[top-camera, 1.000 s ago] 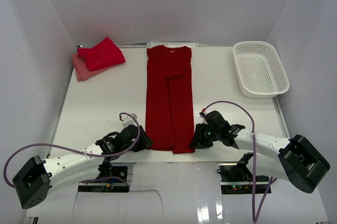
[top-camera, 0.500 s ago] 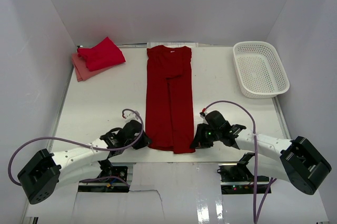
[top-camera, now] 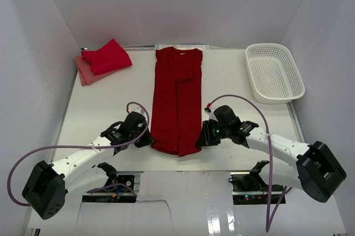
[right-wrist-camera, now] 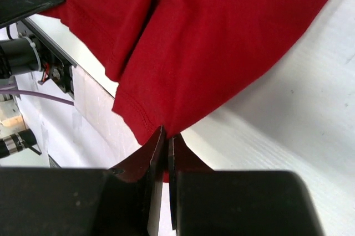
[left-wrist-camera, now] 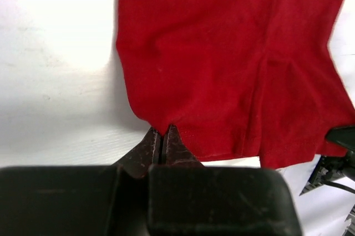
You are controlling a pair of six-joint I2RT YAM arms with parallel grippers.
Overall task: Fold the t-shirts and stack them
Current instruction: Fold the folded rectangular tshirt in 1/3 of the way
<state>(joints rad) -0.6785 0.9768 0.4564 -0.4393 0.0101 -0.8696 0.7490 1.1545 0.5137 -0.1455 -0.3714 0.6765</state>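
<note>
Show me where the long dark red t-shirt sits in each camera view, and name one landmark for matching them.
Top external: the dark red t-shirt lies lengthwise mid-table, hem nearest the arms.
Left wrist: the dark red t-shirt fills the upper right, hem corner pinched in the left gripper.
Right wrist: the dark red t-shirt fills the top, hem corner pinched in the right gripper.
Shared landmark: its centre fold line.

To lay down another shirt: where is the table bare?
Bare table lies left of the long shirt, in front of the folded stack, and between that shirt and the basket. The near edge is crowded: the left gripper and right gripper pinch the hem.
</note>
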